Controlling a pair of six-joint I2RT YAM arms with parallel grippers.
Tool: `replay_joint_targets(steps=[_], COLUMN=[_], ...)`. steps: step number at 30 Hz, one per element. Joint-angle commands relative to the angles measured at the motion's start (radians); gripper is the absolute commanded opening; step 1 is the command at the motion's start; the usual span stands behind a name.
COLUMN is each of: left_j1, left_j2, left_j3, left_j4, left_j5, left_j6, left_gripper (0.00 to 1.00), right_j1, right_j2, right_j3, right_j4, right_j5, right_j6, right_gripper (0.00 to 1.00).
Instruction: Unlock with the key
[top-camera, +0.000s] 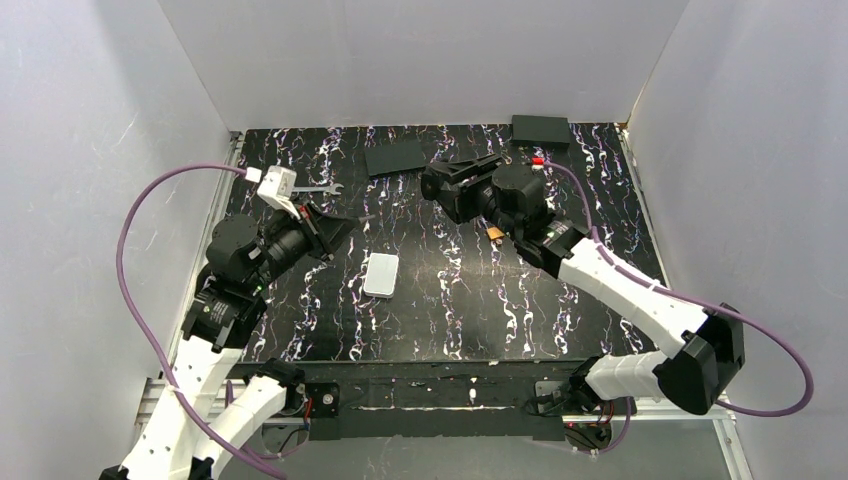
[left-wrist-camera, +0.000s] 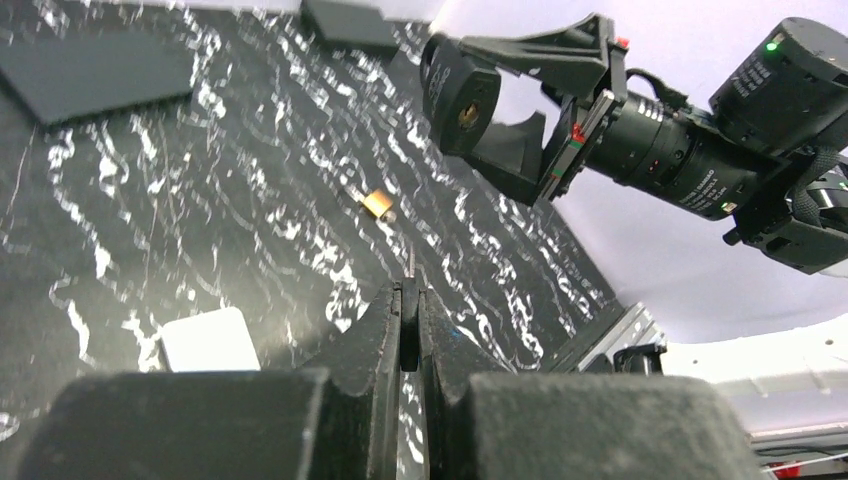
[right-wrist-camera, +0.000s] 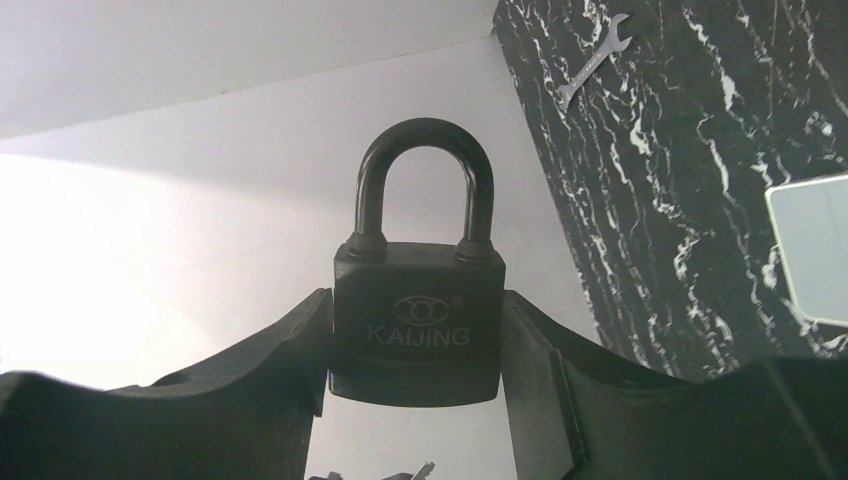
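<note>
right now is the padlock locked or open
Locked, it seems: both legs of the shackle sit down in the padlock body.

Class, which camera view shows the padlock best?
Right wrist: the padlock sits close and centred, front face, brand and shackle clear. Left wrist shows only its keyhole end; the top view, a dark shape.

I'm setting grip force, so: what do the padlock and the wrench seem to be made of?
The padlock body looks like metal under a matte black coating, with KAIJING embossed on its face; its shackle is dark with a slight sheen, likely coated steel. The wrench looks like bare silvery steel, from its pale grey shine.
</note>
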Motion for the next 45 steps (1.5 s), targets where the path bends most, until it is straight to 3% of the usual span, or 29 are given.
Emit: replay_joint_targets(steps=[1, 6, 14, 22, 45], left_j1=[-0.006, -0.028, -0.121, -0.229, -0.318], left_j2=[0.01, 0.024, -0.009, -0.046, 0.034], left_j3=[-0.028, -0.059, -0.127, -0.213, -0.315], left_j4=[0.229, 0.342, 0.375, 0.391, 0.499], left_j5=[0.044, 0.024, -0.029, -0.133, -0.217], left_j6=[-0.022, -0.018, 0.058, 0.109, 0.16], left_gripper=[0.0, 0.0, 0.0, 0.0, 0.0], right_j1=[0.003, 0.008, 0.111, 0.146, 0.158], right_j2=[-0.041, -0.03, -0.011, 0.038, 0.044], right_j3=[0.142, 0.16, 0.182, 0.207, 0.129], right_j4=[-0.189, -0.256, -0.41, -0.459, -0.456], right_j5=[0.015, -0.047, 0.076, 0.072, 0.086], right_j6=[0.138, 0.18, 0.234, 0.268, 0.368], right_gripper=[0.01, 0.01, 0.01, 0.01, 0.01])
